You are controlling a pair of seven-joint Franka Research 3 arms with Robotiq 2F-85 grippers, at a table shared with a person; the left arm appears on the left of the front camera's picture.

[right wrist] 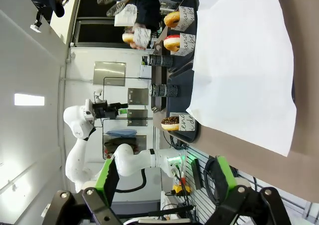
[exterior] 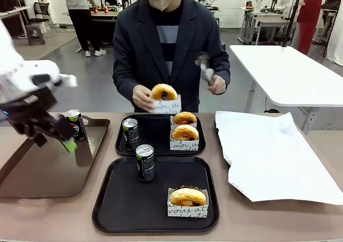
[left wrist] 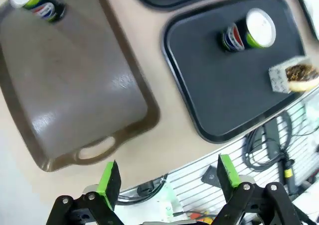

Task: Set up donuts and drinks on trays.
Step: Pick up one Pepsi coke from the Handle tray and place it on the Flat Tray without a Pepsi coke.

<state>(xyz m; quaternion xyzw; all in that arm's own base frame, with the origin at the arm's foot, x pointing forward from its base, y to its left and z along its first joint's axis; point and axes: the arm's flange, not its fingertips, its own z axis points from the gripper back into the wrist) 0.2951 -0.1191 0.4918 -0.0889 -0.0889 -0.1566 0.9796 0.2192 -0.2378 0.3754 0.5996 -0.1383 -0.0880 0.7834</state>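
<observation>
Above the brown tray (exterior: pixel 48 167), your left claw (exterior: pixel 53 137) hangs wide open and empty; closing now would not touch the can (exterior: pixel 75 124).

A tan table (exterior: pixel 225 228) is carrying everything. Lying directly on it are four trays, one of them under a sheet. The brown tray (exterior: pixel 37 172) is sitting at the left, flat on the surface. The near black tray (exterior: pixel 128 204) is lying in the middle by the front edge, and the far black tray (exterior: pixel 155 132) is lying just behind it, the two rims almost touching. A white paper sheet (exterior: pixel 273 156) is spreading over the right side, its corner hanging past the edge of the tray under it. In the left wrist view the brown tray (left wrist: pixel 70 90) and the near black tray (left wrist: pixel 219 90) are lying side by side with bare tabletop (left wrist: pixel 149 70) showing between them.
</observation>
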